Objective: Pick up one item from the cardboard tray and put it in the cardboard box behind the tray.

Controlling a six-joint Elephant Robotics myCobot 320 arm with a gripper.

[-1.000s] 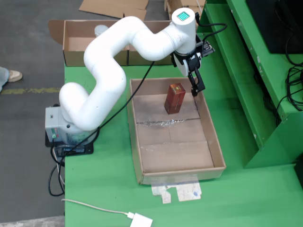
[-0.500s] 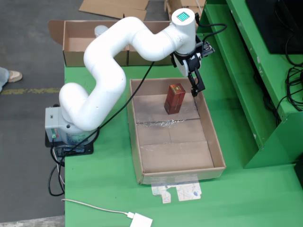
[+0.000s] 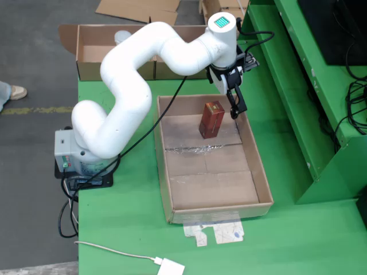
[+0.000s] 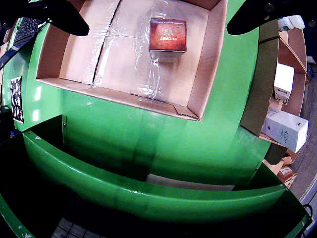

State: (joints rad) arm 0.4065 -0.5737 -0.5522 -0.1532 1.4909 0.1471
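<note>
"SECRET" and a "W" mark are read on the red box (image 4: 168, 34) standing in the cardboard tray (image 4: 208, 64); the gripper (image 4: 156, 17) is spread wide, empty

Tray (image 3: 261, 172) open above, floor bare save upright red box (image 3: 211, 120) nr far wall.

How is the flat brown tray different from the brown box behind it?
The cardboard tray lies on the green table; the cardboard box sits past the table's far edge. The tray holds one red carton; the box holds white packages, as the wrist view shows. The tray's floor is taped; the box's floor is mostly hidden. Both are open-topped brown cardboard.
</note>
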